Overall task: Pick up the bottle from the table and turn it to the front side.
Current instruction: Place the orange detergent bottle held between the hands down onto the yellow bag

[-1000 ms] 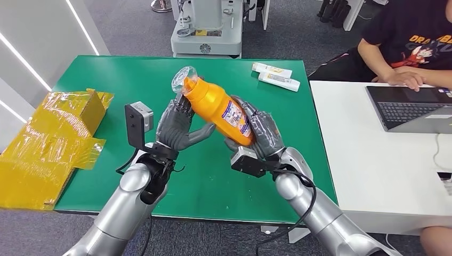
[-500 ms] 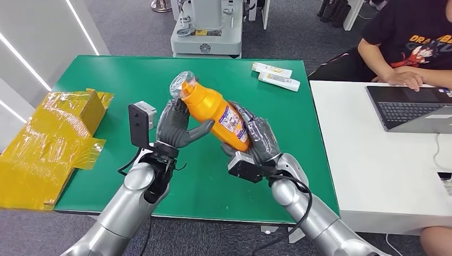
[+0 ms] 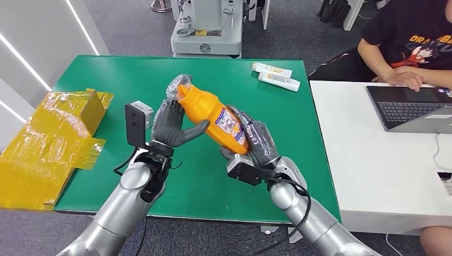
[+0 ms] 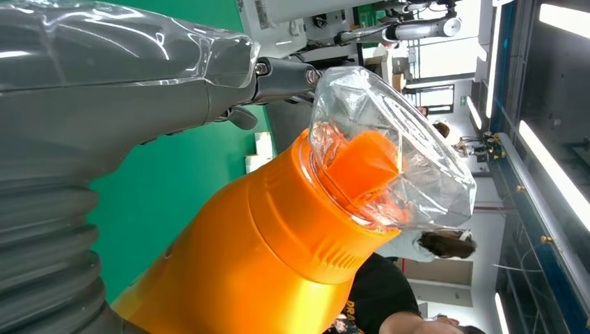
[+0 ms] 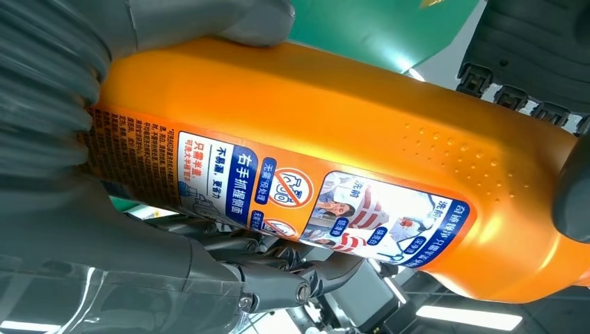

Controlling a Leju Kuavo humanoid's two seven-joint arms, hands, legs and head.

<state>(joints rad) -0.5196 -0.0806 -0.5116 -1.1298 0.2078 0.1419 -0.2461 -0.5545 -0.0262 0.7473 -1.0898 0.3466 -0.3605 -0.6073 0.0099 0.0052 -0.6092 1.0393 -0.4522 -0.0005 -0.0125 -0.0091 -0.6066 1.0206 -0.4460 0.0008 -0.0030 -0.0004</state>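
- I have the orange bottle (image 3: 216, 118) lifted clear of the green table (image 3: 106, 74), held tilted between both hands, its clear cap end (image 3: 177, 88) pointing up and away from me.
- My right hand (image 3: 255, 140) wraps the lower body of the bottle, fingers closed round it with the printed label (image 5: 306, 202) facing the wrist camera.
- My left hand (image 3: 171, 125) is closed on the neck end, thumb under the shoulder and fingers behind the neck.
- Main risk, as I judge it: the glossy plastic twists in one hand while the other holds firm, and the bottle slides out of the right hand's grasp.
- The clear cap over the spout is stiff plastic; if my left fingers bear on it and not the neck, I expect it to slip.
- A dropped bottle would likely roll across the table towards the two tubes (image 3: 274, 76) or off the near edge.
- I cannot tell yet which face counts as the front, so I may over-rotate.
- The person (image 3: 410, 42) at the white desk sits near my right side; a wide swing could reach that way.
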